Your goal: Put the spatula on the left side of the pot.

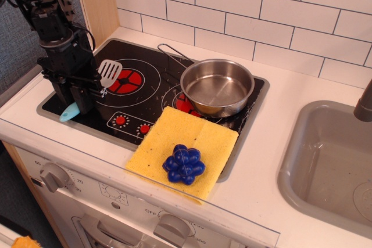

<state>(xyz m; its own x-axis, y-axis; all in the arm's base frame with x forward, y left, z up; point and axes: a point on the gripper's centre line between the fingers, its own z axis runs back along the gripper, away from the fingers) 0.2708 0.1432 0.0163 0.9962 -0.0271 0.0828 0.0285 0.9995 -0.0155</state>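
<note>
The spatula lies at the left of the black stovetop [151,94]; its grey slotted head [109,72] points toward the back and its light blue handle tip [68,113] toward the front edge. My black gripper [86,97] comes down over the middle of the spatula and is shut on the handle, hiding that part. The pot [217,87], shiny and empty, sits on the right burner with its wire handle [172,56] pointing back left. The spatula is well left of the pot, with the left red burner between them.
A yellow cloth [174,135] with a blue grape-like toy [183,164] lies at the stove's front, just below the pot. A grey sink [302,161] is at the right. A wooden panel [96,1] stands behind the arm. The tiled wall runs along the back.
</note>
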